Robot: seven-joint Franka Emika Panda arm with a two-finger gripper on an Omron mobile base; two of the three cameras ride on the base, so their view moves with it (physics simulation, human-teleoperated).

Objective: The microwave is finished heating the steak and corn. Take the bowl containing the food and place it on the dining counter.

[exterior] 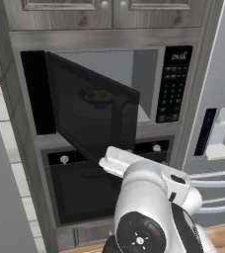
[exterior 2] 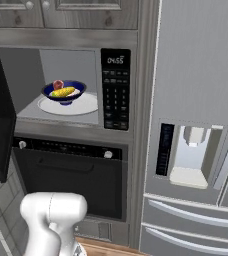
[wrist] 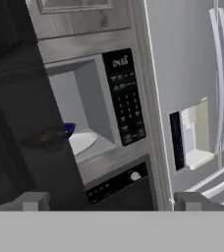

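The microwave (exterior 2: pixel 115 90) stands open, its dark glass door (exterior: pixel 92 111) swung out to the left. Inside, the blue bowl (exterior 2: pixel 63 92) rests on a flat white plate (exterior 2: pixel 81 106). It holds the yellow corn (exterior 2: pixel 62 92) with the reddish steak (exterior 2: pixel 58 84) behind it. In the hand view a blue edge of the bowl (wrist: pixel 69 129) peeks past the door's edge. My gripper (wrist: pixel 111 202) is open and empty, well back from the cavity and about level with it. The dining counter is out of view.
A black oven (exterior 2: pixel 71 175) with a horizontal handle sits under the microwave. A grey fridge with a dispenser recess (exterior 2: pixel 191 155) stands to the right. The open door (wrist: pixel 30 123) juts out between my hand and the cavity's left half.
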